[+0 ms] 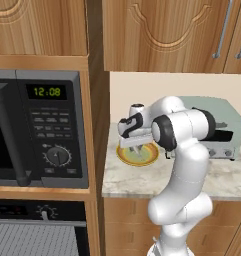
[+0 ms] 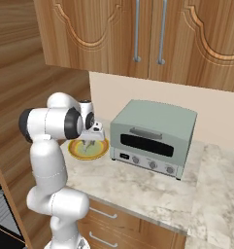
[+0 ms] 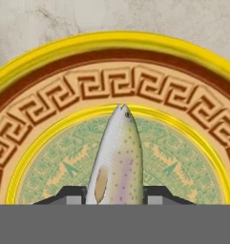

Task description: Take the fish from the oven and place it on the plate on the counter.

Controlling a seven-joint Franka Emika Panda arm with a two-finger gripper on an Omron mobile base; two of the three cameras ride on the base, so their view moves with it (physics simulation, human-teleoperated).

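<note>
Yellow rim, brown ring and a pale green middle: the plate (image 3: 49, 119) lies flat on the speckled grey tabletop (image 1: 142, 182), close to the wooden wall panel on its left and just left of the grey-green toaster oven (image 2: 155, 137). In the hand view the fish (image 3: 117, 159), silver-grey with small spots and a pinkish stripe, stands between the two dark finger tips (image 3: 68, 194), its head pointing up the picture over the green centre of the plate. The jaws sit close on either side of its body, yet whether they press on it or stand a little free of it cannot be told; nor can it be told whether the fish touches the plate or hangs just above it. In the left base view the white arm bends over the tabletop with the gripper (image 1: 135, 148) pointing straight down onto the middle of the plate (image 1: 138, 155); the right base view shows the same, with the gripper (image 2: 89, 141) over the plate (image 2: 88, 151). To the left, set in the wooden frame, is a black microwave (image 1: 39, 130) with a green clock. Below it is the oven (image 1: 37, 227), with its dark control strip and a knob; a grey wire rack (image 1: 32, 241) shows underneath. Wooden wall cupboards (image 2: 138, 34) with long metal handles hang above the tabletop.
</note>
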